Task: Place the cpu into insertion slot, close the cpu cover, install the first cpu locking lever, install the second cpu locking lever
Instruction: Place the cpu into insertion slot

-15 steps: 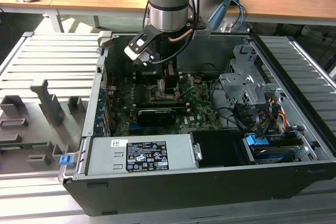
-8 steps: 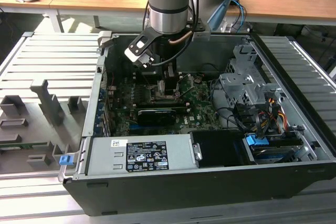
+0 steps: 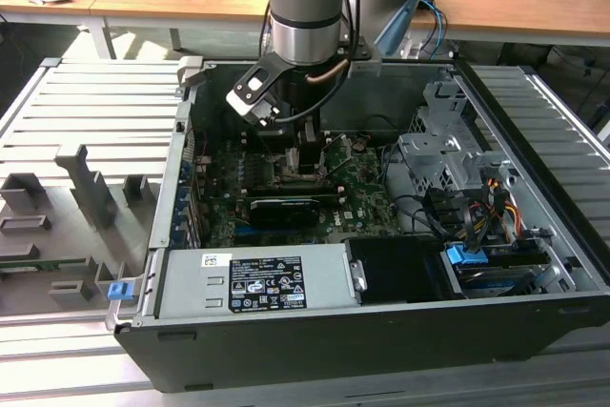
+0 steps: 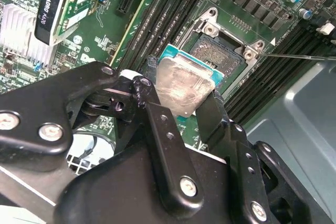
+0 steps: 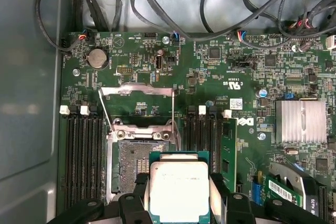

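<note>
here the cpu [image 5: 179,190] is clenched, silvery top up, between the two black fingers [image 4: 152,103] of the gripper [image 5: 178,203]. in both wrist views it hangs over one edge of the insertion slot [image 5: 134,163], not yet seated in it. the cpu cover [image 5: 137,89] stands swung open on the far side of the socket. dark memory slots [image 5: 84,156] flank the socket on the green board [image 5: 220,77]. in the exterior view the arm [image 3: 305,7] reaches down into the open computer case [image 3: 381,331].

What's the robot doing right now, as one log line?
gripper: shut on cpu | cpu: not yet in insertion slot | cpu cover: open
</note>
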Action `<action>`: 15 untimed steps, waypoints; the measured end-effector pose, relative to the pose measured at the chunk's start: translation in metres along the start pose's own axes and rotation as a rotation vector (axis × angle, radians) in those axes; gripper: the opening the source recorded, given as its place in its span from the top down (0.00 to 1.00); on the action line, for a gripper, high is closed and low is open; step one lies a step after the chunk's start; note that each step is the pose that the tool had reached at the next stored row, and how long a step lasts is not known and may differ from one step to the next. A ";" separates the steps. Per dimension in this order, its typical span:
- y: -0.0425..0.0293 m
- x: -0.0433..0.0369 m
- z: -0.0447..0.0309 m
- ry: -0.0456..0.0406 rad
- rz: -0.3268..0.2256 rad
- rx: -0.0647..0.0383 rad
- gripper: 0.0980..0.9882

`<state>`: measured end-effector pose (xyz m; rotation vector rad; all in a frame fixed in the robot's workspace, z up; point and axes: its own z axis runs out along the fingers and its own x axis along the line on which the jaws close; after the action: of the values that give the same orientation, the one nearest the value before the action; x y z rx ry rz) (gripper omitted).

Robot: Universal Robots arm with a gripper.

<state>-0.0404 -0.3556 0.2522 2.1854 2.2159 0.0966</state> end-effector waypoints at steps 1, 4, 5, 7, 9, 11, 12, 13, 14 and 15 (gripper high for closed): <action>-0.0002 0.0001 0.0025 0.0000 0.000 0.000 0.50; -0.0009 0.0022 0.0088 -0.0002 0.000 0.000 0.50; -0.0009 0.0030 0.0098 0.0000 0.000 0.000 0.50; -0.0010 0.0057 0.0124 0.0001 0.000 0.000 0.50; -0.0012 0.0062 0.0134 0.0001 0.000 0.000 0.50; -0.0017 0.0063 0.0141 -0.0001 0.000 0.000 0.50; -0.0020 0.0064 0.0143 -0.0002 0.000 0.000 0.50; -0.0023 0.0064 0.0146 -0.0001 0.000 0.000 0.50; -0.0027 0.0065 0.0150 0.0000 0.000 0.000 0.50; -0.0030 0.0066 0.0153 0.0000 0.000 0.000 0.50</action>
<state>-0.0425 -0.3487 0.2370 2.1855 2.2158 0.0966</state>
